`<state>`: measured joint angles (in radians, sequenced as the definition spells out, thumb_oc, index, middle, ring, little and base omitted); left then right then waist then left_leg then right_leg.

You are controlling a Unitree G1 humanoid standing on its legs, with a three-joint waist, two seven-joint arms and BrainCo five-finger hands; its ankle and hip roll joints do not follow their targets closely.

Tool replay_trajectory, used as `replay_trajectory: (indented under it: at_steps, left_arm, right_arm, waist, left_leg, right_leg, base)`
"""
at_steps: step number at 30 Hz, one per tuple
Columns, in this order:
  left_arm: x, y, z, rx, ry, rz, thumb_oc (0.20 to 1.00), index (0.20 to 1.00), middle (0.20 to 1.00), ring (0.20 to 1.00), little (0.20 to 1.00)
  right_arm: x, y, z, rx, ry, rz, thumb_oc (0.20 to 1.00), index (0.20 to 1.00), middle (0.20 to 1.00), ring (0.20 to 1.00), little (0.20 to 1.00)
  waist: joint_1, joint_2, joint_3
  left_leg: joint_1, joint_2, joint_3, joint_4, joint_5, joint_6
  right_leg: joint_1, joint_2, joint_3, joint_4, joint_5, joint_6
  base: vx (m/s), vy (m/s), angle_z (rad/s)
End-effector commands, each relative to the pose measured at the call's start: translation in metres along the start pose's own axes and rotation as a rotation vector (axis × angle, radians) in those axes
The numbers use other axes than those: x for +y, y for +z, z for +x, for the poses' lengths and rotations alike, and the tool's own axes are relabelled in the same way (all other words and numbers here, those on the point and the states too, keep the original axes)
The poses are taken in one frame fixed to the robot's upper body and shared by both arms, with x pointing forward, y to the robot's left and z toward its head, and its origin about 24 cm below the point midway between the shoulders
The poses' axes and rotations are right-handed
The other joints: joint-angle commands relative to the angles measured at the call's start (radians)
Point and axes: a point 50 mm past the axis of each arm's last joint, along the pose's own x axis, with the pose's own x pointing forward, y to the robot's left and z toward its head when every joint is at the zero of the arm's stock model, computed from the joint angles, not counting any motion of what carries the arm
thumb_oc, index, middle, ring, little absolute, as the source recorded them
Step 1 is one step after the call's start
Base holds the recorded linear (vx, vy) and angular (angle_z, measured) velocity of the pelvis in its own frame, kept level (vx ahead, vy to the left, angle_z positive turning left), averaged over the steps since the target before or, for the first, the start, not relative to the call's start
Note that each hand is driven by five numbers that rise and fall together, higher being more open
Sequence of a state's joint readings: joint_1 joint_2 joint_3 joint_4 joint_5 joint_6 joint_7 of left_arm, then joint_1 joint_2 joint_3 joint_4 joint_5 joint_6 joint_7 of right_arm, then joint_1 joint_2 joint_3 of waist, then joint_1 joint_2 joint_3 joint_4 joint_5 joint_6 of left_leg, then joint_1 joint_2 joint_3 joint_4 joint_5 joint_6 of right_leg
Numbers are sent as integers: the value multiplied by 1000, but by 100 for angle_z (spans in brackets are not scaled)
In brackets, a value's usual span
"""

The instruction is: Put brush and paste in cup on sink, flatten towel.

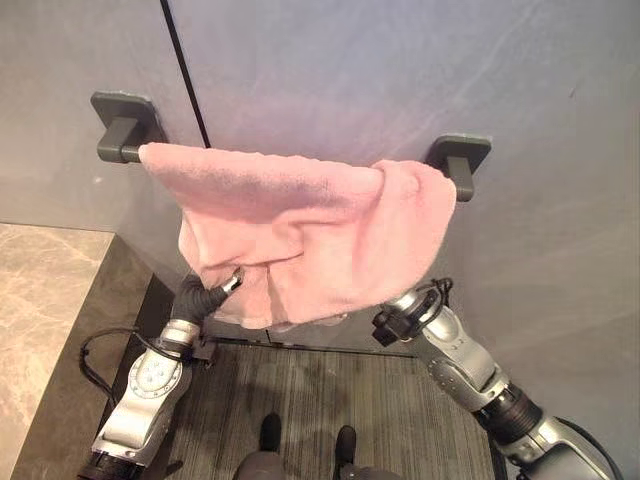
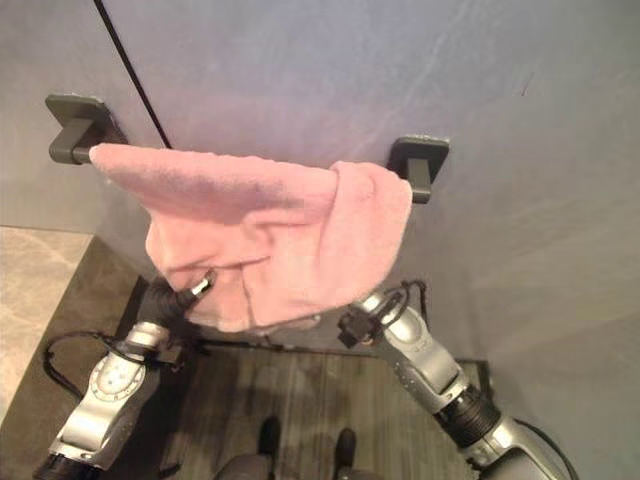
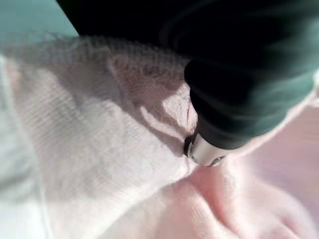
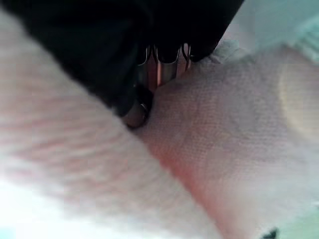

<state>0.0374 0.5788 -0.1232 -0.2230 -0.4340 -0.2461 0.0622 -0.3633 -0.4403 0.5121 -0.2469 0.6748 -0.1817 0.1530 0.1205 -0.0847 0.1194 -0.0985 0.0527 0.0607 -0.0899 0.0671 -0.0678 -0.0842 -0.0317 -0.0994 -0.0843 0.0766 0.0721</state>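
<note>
I have the towel (image 1: 300,235) still bunched on the rail (image 1: 125,152) mid-frame (flattening is unfinished), left hand (image 1: 205,293) pinching its lower edge, right hand (image 2: 362,318) under the hem, fingers hidden, so I cannot tell.

Legible text: we find none in any view
Pink towel (image 1: 300,225): we read no label, tag or print on its cloth
Towel bar brackets (image 1: 125,125): we see plain dark surfaces, no marking
Wall panels (image 1: 400,70): we note grey faces without sign or number
Left arm casing (image 1: 150,378): we make out small round fittings only, no characters we can read
Stone ledge (image 1: 45,300): we record veined pattern, no lettering
Close views at the wrists: we find cloth weave and dark cover, nothing written
</note>
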Motion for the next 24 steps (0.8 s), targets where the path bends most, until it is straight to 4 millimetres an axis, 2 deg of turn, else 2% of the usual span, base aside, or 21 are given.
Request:
replay_trajectory:
  at_steps: [1, 5, 10, 14, 17, 24]
  left_arm:
    - [6, 20, 11, -141, 23, -37, 200, 200, 200, 200, 200]
    - [8, 24, 9, -155, 44, -32, 200, 200, 200, 200, 200]
    - [17, 18, 3, -129, 109, -28, 200, 200, 200, 200, 200]
    - [29, 4, -7, -59, 198, -33, 200, 200, 200, 200, 200]
    - [32, -4, -12, -19, 220, -39, 200, 200, 200, 200, 200]
    - [21, -29, -13, 102, 154, -16, 200, 200, 200, 200, 200]
  right_arm:
    - [4, 32, 5, -202, 4, -1, 200, 200, 200, 200, 200]
    - [7, 35, 4, -204, 22, -27, 200, 200, 200, 200, 200]
    - [12, 25, 7, -161, 38, 11, 200, 200, 200, 200, 200]
    - [14, 3, 14, -66, 40, 24, 200, 200, 200, 200, 200]
    - [16, -3, 17, -35, 46, 13, 200, 200, 200, 200, 200]
    - [12, -13, 11, 11, 9, -1, 200, 200, 200, 200, 200]
  waist:
    - [-8, -26, -44]
    - [-12, -25, -47]
    - [-2, -22, -42]
    - [22, -17, -36]
    - [35, -14, -34]
    - [32, -12, -32]
  left_leg:
    - [25, -33, 27, 3, -15, -15]
    - [26, -33, 29, 3, -16, -14]
    - [26, -34, 25, 3, -16, -16]
    - [26, -35, 20, 3, -16, -14]
    - [25, -36, 17, 3, -14, -13]
    - [25, -34, 18, 3, -13, -13]
  right_leg:
    - [-14, -36, 2, 60, 12, 89]
    - [-14, -36, 6, 60, 11, 88]
    - [-15, -38, 1, 60, 12, 86]
    - [-11, -41, -6, 54, 13, 85]
    - [-8, -41, -11, 51, 12, 84]
    - [-3, -40, -13, 49, 8, 83]
  base:
    - [0, 0, 0]
    - [0, 0, 0]
    - [0, 0, 0]
    - [0, 0, 0]
    - [2, -1, 1]
    - [6, -1, 5]
